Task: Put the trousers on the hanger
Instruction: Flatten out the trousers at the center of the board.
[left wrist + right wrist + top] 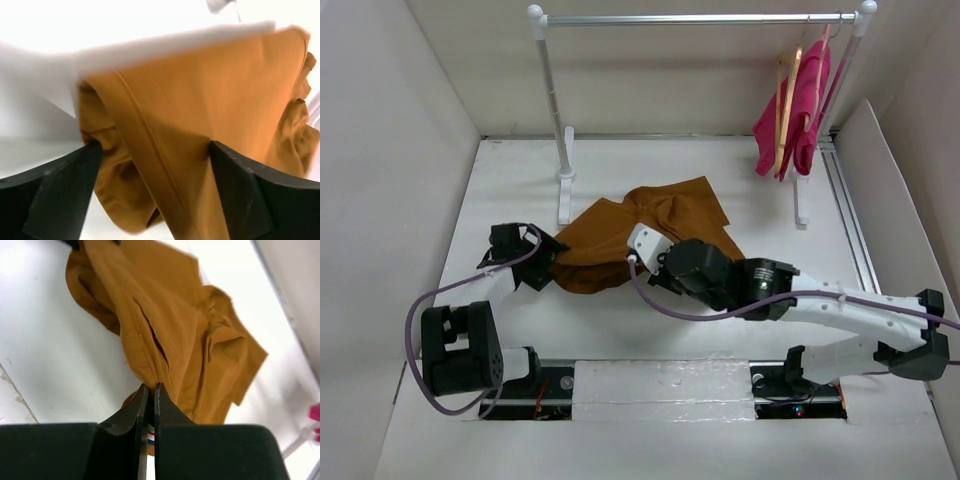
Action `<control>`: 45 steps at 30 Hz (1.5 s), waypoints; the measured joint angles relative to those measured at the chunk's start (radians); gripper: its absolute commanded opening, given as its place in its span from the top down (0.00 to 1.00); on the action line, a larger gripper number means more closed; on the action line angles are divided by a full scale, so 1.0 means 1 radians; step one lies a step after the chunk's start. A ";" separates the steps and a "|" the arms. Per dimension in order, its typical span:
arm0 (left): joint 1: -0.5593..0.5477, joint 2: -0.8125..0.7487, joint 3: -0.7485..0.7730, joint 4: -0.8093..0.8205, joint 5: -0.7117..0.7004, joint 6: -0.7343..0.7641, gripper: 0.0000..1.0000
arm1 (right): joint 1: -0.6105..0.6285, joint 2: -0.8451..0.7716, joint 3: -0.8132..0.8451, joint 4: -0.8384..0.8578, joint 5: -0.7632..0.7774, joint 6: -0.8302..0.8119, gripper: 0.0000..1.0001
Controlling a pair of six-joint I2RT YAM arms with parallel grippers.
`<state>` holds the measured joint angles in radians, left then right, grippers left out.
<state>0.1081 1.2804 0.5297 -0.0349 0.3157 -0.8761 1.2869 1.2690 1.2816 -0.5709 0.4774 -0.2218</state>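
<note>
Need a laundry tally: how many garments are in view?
2. The trousers lie crumpled on the table. A bright pink garment hangs at the right end of the rail. More could be hidden behind it.

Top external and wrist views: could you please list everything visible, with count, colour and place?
table: one, white, under everything.
clothes rail: one, white and silver, at the table's far side.
trousers: one, rust-brown, crumpled mid-table.
hanger: one, light tan, hung at the rail's right end.
pink garment: one, pink, hanging beside the hanger.
left fingers: two, black, open either side of the trousers' left edge.
right fingers: two, black, shut on the trousers.
</note>
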 measured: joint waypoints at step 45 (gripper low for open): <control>-0.282 0.746 1.355 -0.521 -0.341 0.503 0.13 | -0.919 0.226 0.142 0.000 -0.015 -0.014 0.10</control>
<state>-0.1734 2.0262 1.8851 -0.5560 -0.0250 -0.3729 0.3679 1.4952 1.4231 -0.5705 0.4625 -0.2359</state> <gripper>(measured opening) 0.888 0.669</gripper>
